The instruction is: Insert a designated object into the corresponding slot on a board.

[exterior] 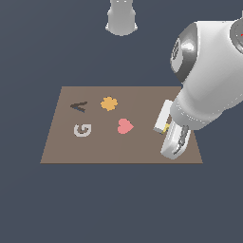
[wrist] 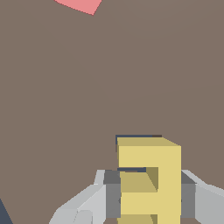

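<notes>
The yellow E block (wrist: 148, 179) sits between my two grey fingers (wrist: 111, 192), which press on its opposite sides, so my gripper (wrist: 148, 194) is shut on it. Thin dark strips of the slot (wrist: 138, 137) show along the block's edges; the block covers the rest of it. I cannot tell how deep the block sits. In the exterior view only a sliver of the yellow block (exterior: 166, 127) shows under my gripper (exterior: 167, 130), low over the brown board (exterior: 104, 147) near the edge at that view's right.
On the board lie a dark A-shaped recess (exterior: 79, 107), an orange flower piece (exterior: 109, 103), a pink heart (exterior: 125, 126) and a grey G (exterior: 82, 130). The heart's corner (wrist: 81, 4) shows in the wrist view. A grey-white post (exterior: 122, 19) stands beyond the board.
</notes>
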`<state>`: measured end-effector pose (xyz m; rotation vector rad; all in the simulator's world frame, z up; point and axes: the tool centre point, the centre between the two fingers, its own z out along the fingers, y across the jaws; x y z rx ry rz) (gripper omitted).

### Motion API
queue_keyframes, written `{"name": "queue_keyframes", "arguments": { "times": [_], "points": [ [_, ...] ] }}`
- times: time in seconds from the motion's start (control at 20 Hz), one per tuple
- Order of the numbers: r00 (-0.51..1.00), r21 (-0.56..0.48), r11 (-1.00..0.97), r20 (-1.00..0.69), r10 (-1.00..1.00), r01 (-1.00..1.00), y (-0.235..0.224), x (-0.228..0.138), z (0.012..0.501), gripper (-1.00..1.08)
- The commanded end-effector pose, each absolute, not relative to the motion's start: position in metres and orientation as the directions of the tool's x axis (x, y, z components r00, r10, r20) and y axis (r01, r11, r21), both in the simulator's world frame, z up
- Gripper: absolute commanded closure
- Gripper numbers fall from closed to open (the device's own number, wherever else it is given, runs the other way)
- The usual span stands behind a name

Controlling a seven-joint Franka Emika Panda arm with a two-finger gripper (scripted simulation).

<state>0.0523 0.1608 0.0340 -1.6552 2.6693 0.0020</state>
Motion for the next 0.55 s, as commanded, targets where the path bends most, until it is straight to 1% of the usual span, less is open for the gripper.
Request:
{"name": "queue_keyframes", "arguments": {
  "times": [0.0,0.05,0.5],
  "points": [
    [-0.446,0.001,0.446,-0.001,-0.895,-0.895,0.1606,0.0522,0.0301,1.08],
    [-0.446,0.001,0.446,-0.001,-0.895,-0.895,0.1606,0.0522,0.0301,-0.92],
    [-0.446,0.001,0.446,-0.001,-0.895,-0.895,0.1606,0.0522,0.0301,-0.92]
  ]
}}
